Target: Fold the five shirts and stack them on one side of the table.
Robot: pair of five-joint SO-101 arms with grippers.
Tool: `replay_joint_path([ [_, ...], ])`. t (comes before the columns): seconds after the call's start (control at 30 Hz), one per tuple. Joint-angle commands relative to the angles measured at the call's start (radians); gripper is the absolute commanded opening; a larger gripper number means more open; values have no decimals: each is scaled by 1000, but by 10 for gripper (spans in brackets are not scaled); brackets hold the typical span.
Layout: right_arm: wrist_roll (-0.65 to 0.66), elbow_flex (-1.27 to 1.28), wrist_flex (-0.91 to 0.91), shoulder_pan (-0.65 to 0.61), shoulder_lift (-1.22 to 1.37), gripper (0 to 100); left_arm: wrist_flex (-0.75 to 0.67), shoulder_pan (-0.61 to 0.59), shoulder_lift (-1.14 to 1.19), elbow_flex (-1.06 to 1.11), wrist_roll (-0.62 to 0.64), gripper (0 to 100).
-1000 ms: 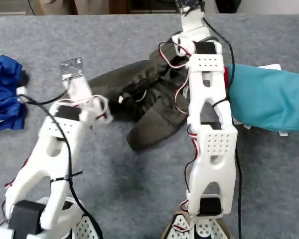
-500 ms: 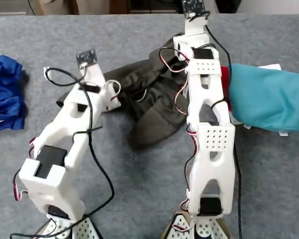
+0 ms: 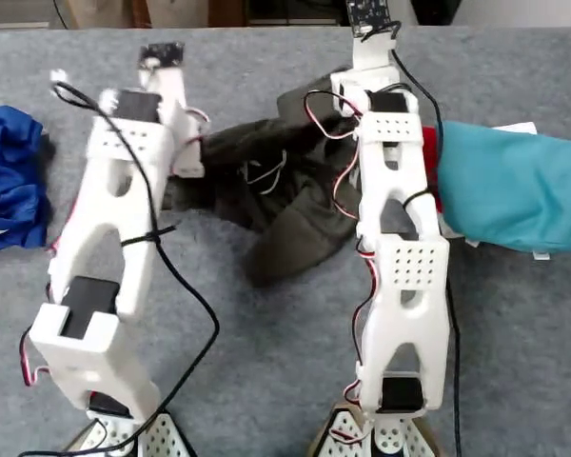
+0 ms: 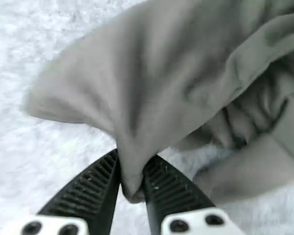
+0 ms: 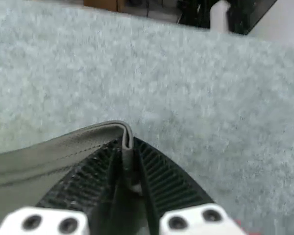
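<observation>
Olive shirt, fold pinched in left hand, edge clamped in right hand

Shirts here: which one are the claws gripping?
The olive shirt in the middle; the blue shirt and teal shirt lie apart at the sides.

A grey, felt-like cover lies over the whole desk. Behind its far edge stands brown wooden furniture. Beside it are some dark objects and a pale wall.
</observation>
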Motion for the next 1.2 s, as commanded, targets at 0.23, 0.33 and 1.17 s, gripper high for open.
replay_joint_path([
  [0.23,126,-170,620,19,-476,2,160,-212,-400,-195,-107,18],
  [0.33,129,-171,689,21,-582,2,160,-235,-553,-135,-149,18],
  [1.17,147,-166,540,101,-1534,2,158,-450,-1153,-26,-391,18],
])
